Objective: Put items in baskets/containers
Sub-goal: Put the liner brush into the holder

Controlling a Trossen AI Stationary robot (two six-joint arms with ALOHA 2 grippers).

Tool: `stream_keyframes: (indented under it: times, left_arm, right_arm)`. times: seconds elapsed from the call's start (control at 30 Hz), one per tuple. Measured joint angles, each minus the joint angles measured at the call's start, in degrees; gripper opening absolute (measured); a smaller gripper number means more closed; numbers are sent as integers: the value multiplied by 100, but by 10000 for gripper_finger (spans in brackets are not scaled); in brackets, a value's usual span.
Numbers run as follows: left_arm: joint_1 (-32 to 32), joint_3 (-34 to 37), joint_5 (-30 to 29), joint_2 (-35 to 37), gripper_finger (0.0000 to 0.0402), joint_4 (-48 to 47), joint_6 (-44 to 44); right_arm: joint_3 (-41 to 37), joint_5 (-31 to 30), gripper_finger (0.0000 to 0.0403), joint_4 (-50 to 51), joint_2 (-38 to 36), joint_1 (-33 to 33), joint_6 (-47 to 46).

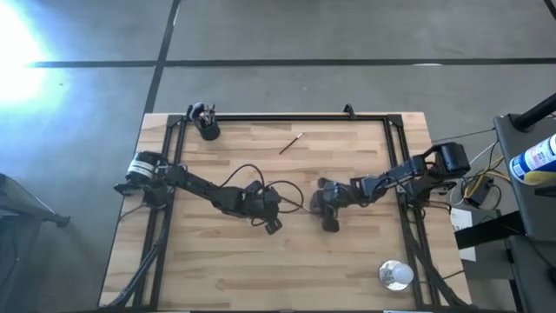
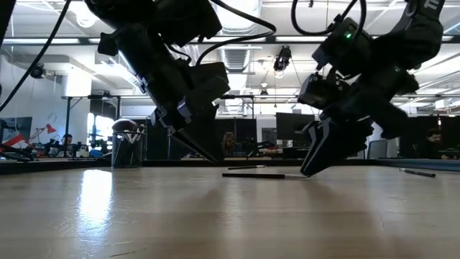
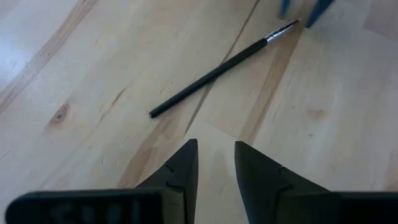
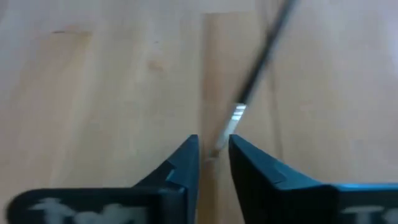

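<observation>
I see black cup (image 1: pixel 208 129) holding brushes at surface's (image 1: pixel 226 278) far-left corner | left tool (image 1: pixel 272 211) mid-surface, fingers narrowly apart, holding nothing | dark brush (image 3: pixel 214 70) lying flat between my tools | right tool (image 1: pixel 327 211) fingers narrow, bristle tip between them | dark brush (image 1: pixel 290 143) loose far-centre

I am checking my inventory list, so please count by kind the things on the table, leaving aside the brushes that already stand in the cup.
Loose makeup brushes: 3 (the other two are at and)
Black cup: 1
Silver round object: 1
Total: 5
</observation>
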State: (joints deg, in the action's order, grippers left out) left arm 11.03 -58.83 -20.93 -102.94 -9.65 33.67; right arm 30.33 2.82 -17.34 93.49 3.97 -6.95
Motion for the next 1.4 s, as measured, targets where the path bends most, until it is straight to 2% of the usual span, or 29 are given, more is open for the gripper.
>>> stream_keyframes:
  times: [0.1,0.17,0.27,0.57,0.97,1.2,1.4]
  left_arm:
    - [-14,0,0,0,97,0,-4]
    - [-15,0,0,0,97,0,-4]
    - [-15,2,2,0,97,0,-4]
    - [-44,2,7,0,97,2,-26]
    - [-46,2,4,0,96,2,-26]
    - [-55,2,7,0,97,13,-26]
    - [-57,2,7,0,97,16,-26]
  right_arm:
    - [0,-830,118,46,0,153,-107]
    - [0,-1021,129,35,23,155,-236]
    - [0,-1022,130,45,28,139,-321]
    - [44,-841,95,-4,41,141,-473]
    - [44,-836,127,-127,47,152,-660]
    - [134,-890,83,-257,481,152,-653]
    - [223,-919,28,-352,620,152,-398]
